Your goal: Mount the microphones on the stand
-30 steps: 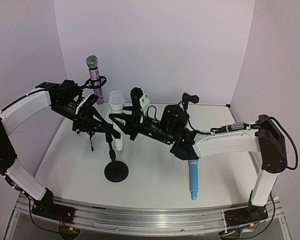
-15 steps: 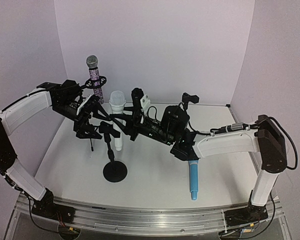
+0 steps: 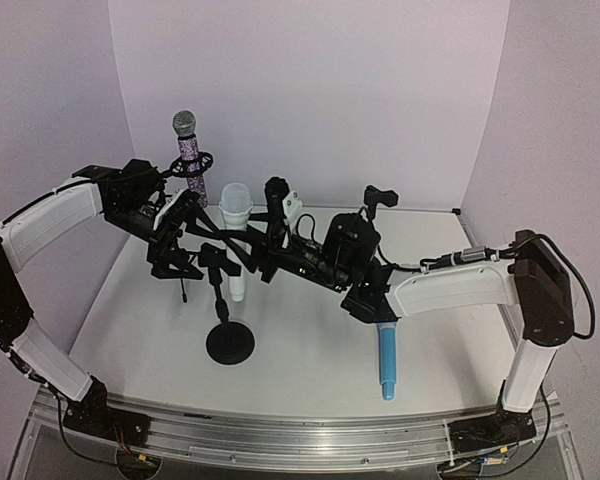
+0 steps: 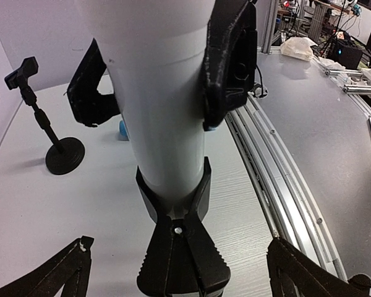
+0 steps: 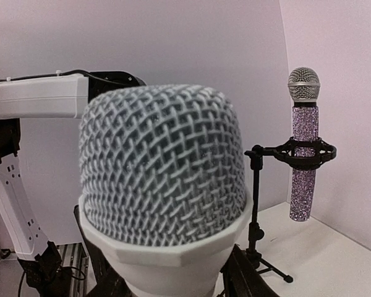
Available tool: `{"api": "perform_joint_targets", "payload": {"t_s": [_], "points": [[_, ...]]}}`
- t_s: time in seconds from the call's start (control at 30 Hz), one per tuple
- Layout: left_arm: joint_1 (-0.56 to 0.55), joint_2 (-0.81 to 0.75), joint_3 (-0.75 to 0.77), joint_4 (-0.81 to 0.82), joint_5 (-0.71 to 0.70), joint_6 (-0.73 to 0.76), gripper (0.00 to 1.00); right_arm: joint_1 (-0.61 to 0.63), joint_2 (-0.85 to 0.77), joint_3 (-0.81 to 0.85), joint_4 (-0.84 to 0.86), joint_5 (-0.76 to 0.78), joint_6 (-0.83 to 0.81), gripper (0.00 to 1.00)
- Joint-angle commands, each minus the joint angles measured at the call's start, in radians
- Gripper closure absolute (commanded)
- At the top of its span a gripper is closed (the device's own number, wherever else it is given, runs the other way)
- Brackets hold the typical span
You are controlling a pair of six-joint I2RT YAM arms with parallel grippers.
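Observation:
The white microphone [image 3: 236,232] stands upright, held in the black clip [image 4: 184,263] of the round-base stand [image 3: 230,343]. My left gripper [image 3: 185,248] is wide open, its fingertips [image 4: 62,272] spread either side of the clip and touching nothing. My right gripper [image 3: 264,240] is open around the white microphone's body [image 4: 164,93], its fingers [image 4: 230,62] flanking it just below the mesh head [image 5: 164,173]. The purple microphone [image 3: 188,150] sits upright in a tripod stand's ring mount [image 5: 304,151]. On the table near my right arm the light blue microphone [image 3: 387,360] lies flat.
An empty stand with a clip [image 3: 380,197] is at the back right, also seen with its round base [image 4: 65,154] in the left wrist view. Purple walls enclose the table. A metal rail [image 3: 310,435] runs along the near edge.
My left gripper has let go of the stand's clip and spread wide. The right gripper's fingers have eased apart around the white microphone, which stays in the clip.

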Motion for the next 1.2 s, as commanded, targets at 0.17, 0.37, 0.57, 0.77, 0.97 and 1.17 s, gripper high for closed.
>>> {"api": "perform_joint_targets", "payload": {"t_s": [0.17,0.37,0.57,0.77,0.97,1.17], "points": [[0.000,-0.054,-0.030,0.068,-0.022,-0.060,0.04,0.005,-0.025,-0.004,0.027,0.021,0.010,0.35],[-0.001,-0.080,-0.059,0.126,-0.040,-0.110,0.13,0.005,-0.074,-0.045,0.001,0.051,0.000,0.12],[-0.005,-0.084,-0.050,0.113,-0.048,-0.126,0.16,0.005,-0.205,-0.163,-0.070,0.131,-0.038,0.10],[0.118,-0.175,-0.187,0.317,0.087,-0.378,0.05,0.004,-0.334,-0.290,-0.129,0.219,-0.047,0.08],[0.133,-0.307,-0.451,0.610,0.088,-0.513,0.11,0.004,-0.426,-0.360,-0.161,0.272,-0.098,0.07],[0.092,-0.333,-0.665,0.992,0.039,-0.685,0.27,0.005,-0.470,-0.380,-0.168,0.299,-0.128,0.06]]}}
